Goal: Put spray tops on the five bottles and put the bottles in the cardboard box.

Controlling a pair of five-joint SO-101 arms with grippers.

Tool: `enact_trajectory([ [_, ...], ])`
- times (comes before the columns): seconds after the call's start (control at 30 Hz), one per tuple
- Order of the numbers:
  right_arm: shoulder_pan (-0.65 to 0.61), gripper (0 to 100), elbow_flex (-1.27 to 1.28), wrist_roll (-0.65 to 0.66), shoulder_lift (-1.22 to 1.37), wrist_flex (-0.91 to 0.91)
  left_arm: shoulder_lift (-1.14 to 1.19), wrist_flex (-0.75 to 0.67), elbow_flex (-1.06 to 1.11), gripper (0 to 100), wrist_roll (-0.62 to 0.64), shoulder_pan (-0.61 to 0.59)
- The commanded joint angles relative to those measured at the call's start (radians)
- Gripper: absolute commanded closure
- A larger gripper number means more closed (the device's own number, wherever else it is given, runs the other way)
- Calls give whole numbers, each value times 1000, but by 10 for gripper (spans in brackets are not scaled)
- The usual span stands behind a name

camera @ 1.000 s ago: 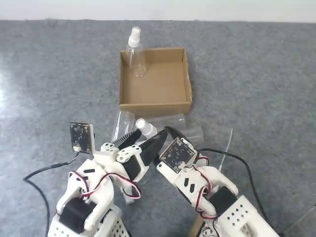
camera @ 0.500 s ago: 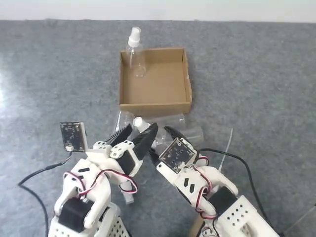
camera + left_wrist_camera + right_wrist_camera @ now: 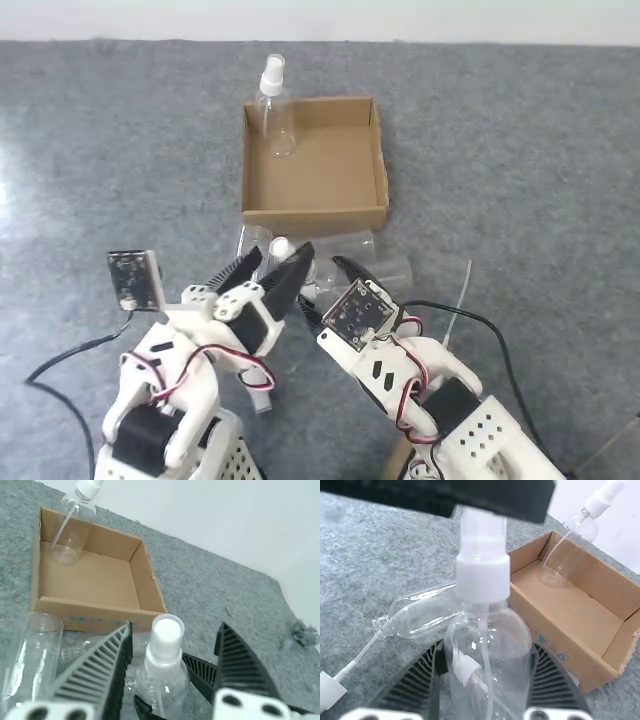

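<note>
A clear bottle (image 3: 487,645) with a white spray top (image 3: 482,555) stands upright in my right gripper (image 3: 487,676), which is shut on its body. In the high view this gripper (image 3: 322,285) sits just in front of the cardboard box (image 3: 315,205). My left gripper (image 3: 175,628) is open, one finger on each side of the spray top (image 3: 166,630) without touching it. Another capped bottle (image 3: 272,105) leans in the box's far left corner. Three uncapped bottles lie between box and arms: one (image 3: 250,243), another (image 3: 348,242), a third (image 3: 398,268).
A loose spray top with its long tube (image 3: 455,305) lies on the grey carpet (image 3: 520,180) right of my right arm. Another loose spray top (image 3: 330,690) lies close to the lying bottle (image 3: 420,612). Open carpet lies left and right of the box.
My left gripper has stayed open and its arm has shifted slightly left. The right gripper has kept still with the bottle.
</note>
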Motion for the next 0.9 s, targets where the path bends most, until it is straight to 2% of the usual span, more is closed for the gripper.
enact_trajectory([
  [0.0, -4, 887, -14, 15, -10, -15, -18, -25, -73, 750, 18, -95],
  [0.2, -4, 887, -14, 15, -10, -15, -18, -23, -97, 750, 20, -221],
  [0.6, -4, 887, -20, 9, -21, -21, -18, -23, -30, 750, 18, -216],
  [0.87, -4, 887, -21, 8, -21, -27, -18, -17, 13, 750, 12, -114],
])
